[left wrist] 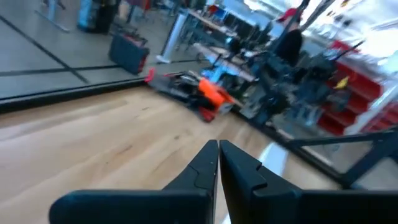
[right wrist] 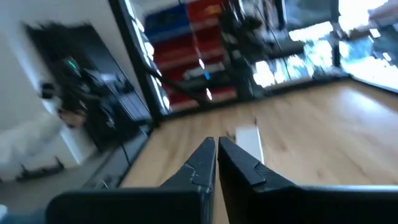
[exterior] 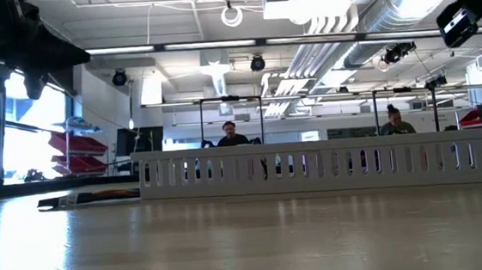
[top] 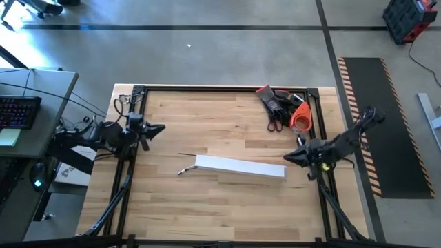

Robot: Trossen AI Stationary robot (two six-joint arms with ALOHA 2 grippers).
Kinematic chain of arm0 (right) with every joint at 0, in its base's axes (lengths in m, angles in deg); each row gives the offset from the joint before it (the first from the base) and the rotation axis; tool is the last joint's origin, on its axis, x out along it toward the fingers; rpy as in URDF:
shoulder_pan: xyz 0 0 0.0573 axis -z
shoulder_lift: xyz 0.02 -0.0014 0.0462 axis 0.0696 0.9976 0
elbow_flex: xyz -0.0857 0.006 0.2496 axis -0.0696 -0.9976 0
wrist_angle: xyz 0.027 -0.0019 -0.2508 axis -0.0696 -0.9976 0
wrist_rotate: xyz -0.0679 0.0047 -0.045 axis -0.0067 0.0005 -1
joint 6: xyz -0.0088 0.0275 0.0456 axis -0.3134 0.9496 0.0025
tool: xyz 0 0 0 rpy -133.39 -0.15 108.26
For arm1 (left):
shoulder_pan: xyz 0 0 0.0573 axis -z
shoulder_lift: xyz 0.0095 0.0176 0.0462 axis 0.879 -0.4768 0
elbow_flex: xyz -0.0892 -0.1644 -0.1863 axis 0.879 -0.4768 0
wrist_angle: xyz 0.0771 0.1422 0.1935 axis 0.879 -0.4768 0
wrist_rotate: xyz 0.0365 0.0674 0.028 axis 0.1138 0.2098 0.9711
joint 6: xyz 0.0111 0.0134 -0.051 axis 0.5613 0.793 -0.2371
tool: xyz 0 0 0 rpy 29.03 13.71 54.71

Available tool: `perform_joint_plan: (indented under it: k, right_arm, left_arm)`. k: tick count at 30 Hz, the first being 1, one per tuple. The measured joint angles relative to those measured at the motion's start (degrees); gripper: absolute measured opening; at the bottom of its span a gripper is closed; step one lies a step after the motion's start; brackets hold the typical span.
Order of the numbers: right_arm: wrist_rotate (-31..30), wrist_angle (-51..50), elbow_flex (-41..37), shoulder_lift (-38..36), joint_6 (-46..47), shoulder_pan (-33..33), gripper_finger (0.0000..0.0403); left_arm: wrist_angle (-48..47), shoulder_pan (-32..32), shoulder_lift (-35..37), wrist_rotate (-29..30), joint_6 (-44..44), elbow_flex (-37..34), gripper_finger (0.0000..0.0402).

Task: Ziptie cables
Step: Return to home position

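Surface (top: 227, 207) of pale wood, white duct (top: 241, 167) lying on it between my left gripper (top: 158, 128) and my right gripper (top: 288, 158), both clenched on nothing, the right one just beside the duct's end, cables (top: 185, 171) poking out of the end nearer the left one.

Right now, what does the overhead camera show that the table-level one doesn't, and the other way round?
Only the high view: the heap of tools. Only the low view: the slots along the white duct and people at desks behind. Both: the duct on the wooden table, and the left gripper and right gripper.
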Motion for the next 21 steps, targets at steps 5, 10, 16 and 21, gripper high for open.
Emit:
perform_joint_plan:
  k: [5, 10, 16, 21]
  right_arm:
    - [6.74, -2.68, -0.67, -10.75, -4.25, 4.63, 0.0004]
    - [9.24, -5.51, -0.56, -13.49, -7.97, 6.65, 0.0004]
    - [11.59, -3.8, -0.36, -13.58, -13.66, 12.43, 0.0004]
    - [16.66, -3.96, -1.07, -13.46, -11.52, 20.17, 0.0004]
  left_arm:
    - [0.55, -7.14, -1.44, -5.92, 1.74, -2.99, 0.0]
    - [2.76, -14.25, -1.11, -13.3, 3.95, -8.47, 0.0]
    - [8.01, -22.82, -1.78, -23.35, 8.62, -8.43, 0.0]
    - [7.69, -29.44, -2.05, -30.89, 12.06, -8.44, 0.0]
